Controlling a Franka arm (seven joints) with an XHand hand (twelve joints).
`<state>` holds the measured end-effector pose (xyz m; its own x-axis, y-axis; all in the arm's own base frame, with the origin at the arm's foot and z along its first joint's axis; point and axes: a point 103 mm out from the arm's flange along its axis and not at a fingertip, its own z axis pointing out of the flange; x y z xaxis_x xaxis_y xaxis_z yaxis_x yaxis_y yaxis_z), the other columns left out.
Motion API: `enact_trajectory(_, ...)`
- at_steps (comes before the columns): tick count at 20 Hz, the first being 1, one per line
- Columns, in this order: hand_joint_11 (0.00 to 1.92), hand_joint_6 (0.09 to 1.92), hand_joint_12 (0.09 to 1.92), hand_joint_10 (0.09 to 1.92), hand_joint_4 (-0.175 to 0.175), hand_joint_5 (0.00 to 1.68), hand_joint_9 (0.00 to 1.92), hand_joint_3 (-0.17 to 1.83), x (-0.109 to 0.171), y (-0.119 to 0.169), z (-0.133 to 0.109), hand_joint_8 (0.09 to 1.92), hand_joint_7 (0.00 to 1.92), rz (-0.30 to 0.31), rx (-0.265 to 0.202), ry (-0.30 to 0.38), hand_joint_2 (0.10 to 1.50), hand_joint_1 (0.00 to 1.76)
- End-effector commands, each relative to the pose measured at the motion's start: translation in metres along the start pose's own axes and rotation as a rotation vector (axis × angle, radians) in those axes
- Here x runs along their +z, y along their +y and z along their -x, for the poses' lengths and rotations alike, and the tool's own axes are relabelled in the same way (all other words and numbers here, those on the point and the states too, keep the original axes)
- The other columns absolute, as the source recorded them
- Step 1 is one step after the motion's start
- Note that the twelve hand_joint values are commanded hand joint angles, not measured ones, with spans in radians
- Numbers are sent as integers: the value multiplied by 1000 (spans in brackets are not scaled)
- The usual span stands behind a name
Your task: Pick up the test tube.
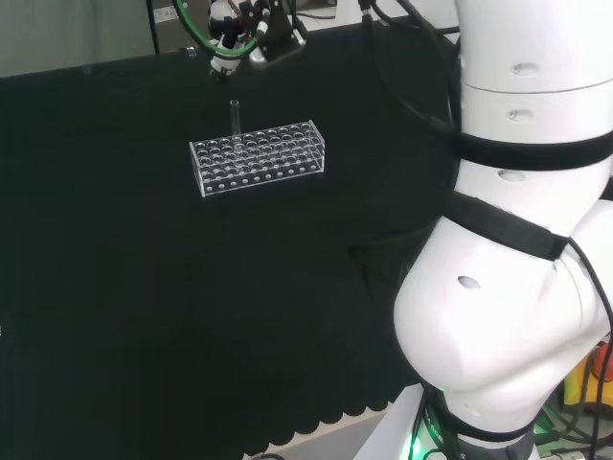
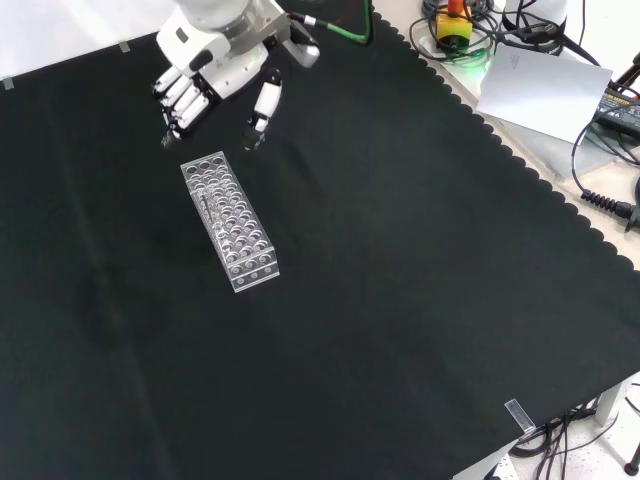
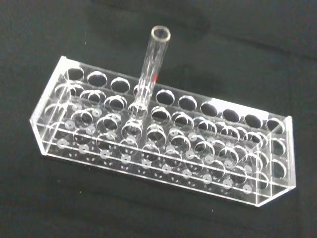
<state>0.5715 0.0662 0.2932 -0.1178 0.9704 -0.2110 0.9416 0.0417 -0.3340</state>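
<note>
Black cloth [image 2: 400,300] carries our clear rack [image 2: 229,222], the test tube [image 3: 148,74] upright inside. Our hand [image 2: 215,65] hovers beyond the rack, fingers spread, approaching; next we descend and pinch.

A clear glass test tube [image 3: 148,79] — open end up — stands upright in a clear rack [image 3: 163,144] (far row, left of middle in the head view).
</note>
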Motion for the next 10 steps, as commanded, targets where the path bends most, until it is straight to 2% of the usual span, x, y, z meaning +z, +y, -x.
enact_trajectory(1, 0, 87, 1537, 946, -126, 293, 203, -175, 22, 18, 4, 925, 325, -48, 17, 12, 1084, 684)
enact_trajectory(10, 0, 87, 1556, 922, -143, 395, 280, -175, 45, 36, 8, 940, 499, -79, 27, 39, 1089, 698)
